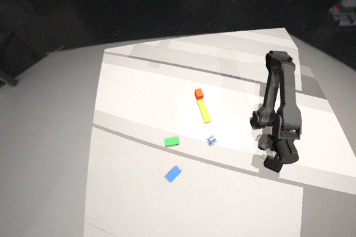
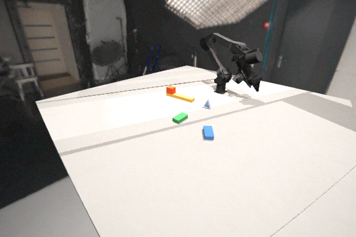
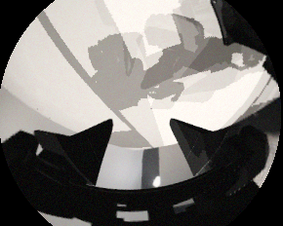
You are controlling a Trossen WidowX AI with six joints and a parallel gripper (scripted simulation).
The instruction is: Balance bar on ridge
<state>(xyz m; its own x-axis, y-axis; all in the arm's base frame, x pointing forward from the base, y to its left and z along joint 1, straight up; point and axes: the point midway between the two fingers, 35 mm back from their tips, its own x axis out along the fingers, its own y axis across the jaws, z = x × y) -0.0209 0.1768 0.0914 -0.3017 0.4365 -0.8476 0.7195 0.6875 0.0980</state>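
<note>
While the arm (image 1: 289,96) (image 2: 227,41) stands folded off to one side, its fingers are parted wide with nothing between them, and the bar (image 1: 204,111) (image 2: 182,97) lies flat on the bench (image 1: 196,206) (image 2: 183,184), well apart from them. Seen from above, the bar is to the left of the arm and a little higher in the view, its long axis running steeply, from a red-orange block (image 1: 199,93) (image 2: 170,90) at its far end down to a bare yellow end. That bare end points roughly toward the ridge (image 1: 211,140) (image 2: 207,104), a small pale-blue piece standing near it but apart. There is only the one arm to do the job, and the ridge is nearer to it than the bar is.

To my eye the job is at its very start, and the reach comes first: out past the ridge, with the fingers turned so they close across the bar's narrow width. The block probably makes that end heavy, so I'd expect the level balance point to sit nearer the block than the middle of the yellow length. A green block (image 1: 172,142) (image 2: 180,118) and a blue block (image 1: 173,174) (image 2: 208,132) lie apart from the bar.
</note>
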